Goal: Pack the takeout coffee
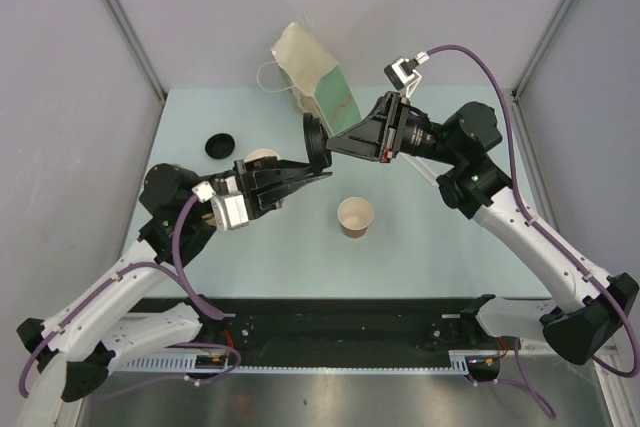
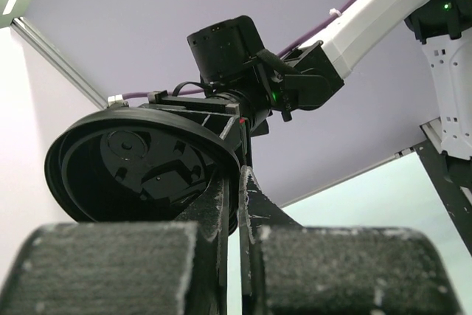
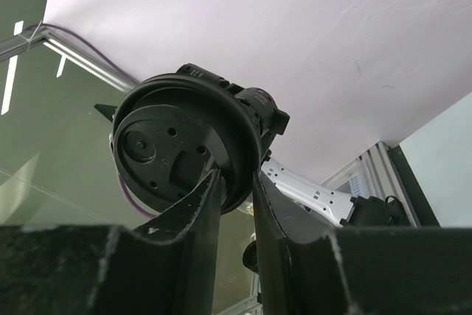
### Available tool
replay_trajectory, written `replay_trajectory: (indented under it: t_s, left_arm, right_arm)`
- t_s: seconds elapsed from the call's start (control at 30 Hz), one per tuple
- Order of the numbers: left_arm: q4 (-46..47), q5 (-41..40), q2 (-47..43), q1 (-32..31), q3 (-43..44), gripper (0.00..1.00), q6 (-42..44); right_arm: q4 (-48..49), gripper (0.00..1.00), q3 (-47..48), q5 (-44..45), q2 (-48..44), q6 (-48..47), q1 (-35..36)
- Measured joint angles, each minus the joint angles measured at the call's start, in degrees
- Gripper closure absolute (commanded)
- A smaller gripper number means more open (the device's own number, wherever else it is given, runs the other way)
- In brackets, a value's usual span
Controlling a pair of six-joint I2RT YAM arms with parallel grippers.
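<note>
1. Left tool (image 2: pixel 236 182): fingers pressed together on the rim of a black lid (image 1: pixel 313 132), holding it on edge in the air, well above the table (image 1: pixel 450 257).
2. Right tool (image 3: pixel 237 182): reaches in from the opposite side and meets the left tool at the lid. Its two fingers straddle the lid's rim, one on the inner face and one outside, with only a narrow gap. Whether they press on the rim cannot be told.
3. Black lid: round plastic, upright between the two tools, its hollow underside turned toward the left tool's camera.
4. Paper cup (image 1: pixel 355 217): small, brown kraft, cream inside, lidless. It stands upright on the table below the tools, offset toward the right tool's side and nearer the arm bases, and touches neither tool.
5. Second black lid (image 1: pixel 220 145): lies flat on the table, out beyond the left tool's wrist, well apart from the held lid.
6. Second brown cup (image 1: pixel 263 157): mouth up, just behind the left tool's body and partly hidden by it.
7. Paper bag (image 1: pixel 318 82): pale with a green panel, at the far side of the table beyond both tools.
</note>
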Motion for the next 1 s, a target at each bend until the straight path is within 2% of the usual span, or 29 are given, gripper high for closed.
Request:
replay_trajectory:
  t_s: [0.13, 0.2, 0.33, 0.37, 0.4, 0.47, 0.5, 0.57, 0.63, 0.8, 0.87, 1.0]
  left_arm:
    - [-0.3, -0.2, 0.0, -0.1, -0.4, 1.0, 1.5]
    - [-0.6, -0.2, 0.0, -0.1, -0.5, 1.0, 2.3]
    - [-0.8, -0.2, -0.1, -0.2, -0.6, 0.97, 3.8]
    - [-1.0, -0.3, -0.1, -0.3, -0.6, 0.92, 4.0]
    - [-1.4, -0.6, -0.2, -0.3, -0.6, 0.78, 4.3]
    - [-2.1, -1.6, -0.6, -0.4, -0.7, 0.63, 4.9]
    - [-2.7, -2.3, -1.0, -0.5, -1.1, 0.49, 5.1]
    - [-4.5, -3.6, -2.1, -0.6, -2.0, 0.38, 5.6]
    - [-8.0, -5.2, -3.6, -0.7, -2.7, 0.2, 5.6]
    - [-21.0, -11.0, -8.9, -0.7, -3.1, 0.11, 7.6]
    - [-26.0, -13.9, -10.4, -0.7, -3.0, 0.05, 7.7]
    - [-38.8, -20.5, -9.7, -0.7, 1.6, 0.01, 4.6]
  right_arm:
    - [0.0, 0.84, 0.0, 0.0, 0.0, 0.3, 0.0]
    - [0.2, 1.0, 0.0, 0.0, 0.0, 0.4, 0.0]
    - [0.3, 1.0, 0.0, 0.0, 0.0, 0.3, 0.0]
    - [0.3, 1.0, 0.0, -0.1, 0.0, 0.2, 0.0]
    - [0.3, 1.0, 0.0, -0.2, 0.0, 0.0, -0.3]
    - [0.0, 1.0, 0.0, -0.3, 0.0, -0.3, -0.9]
    - [-0.1, 1.0, 0.0, -0.5, 0.0, -0.5, -1.2]
    - [-0.3, 1.0, 0.0, -0.7, 0.0, -0.9, -2.3]
    - [-1.1, 1.0, 0.0, -0.8, 0.0, -1.6, -4.3]
    - [-7.3, 1.0, 0.0, -0.8, -0.4, -6.5, -9.6]
    - [-12.7, 1.0, 0.1, -0.6, -1.1, -11.5, -10.6]
    - [-28.2, 1.0, 0.5, 2.7, -1.9, -29.4, -11.0]
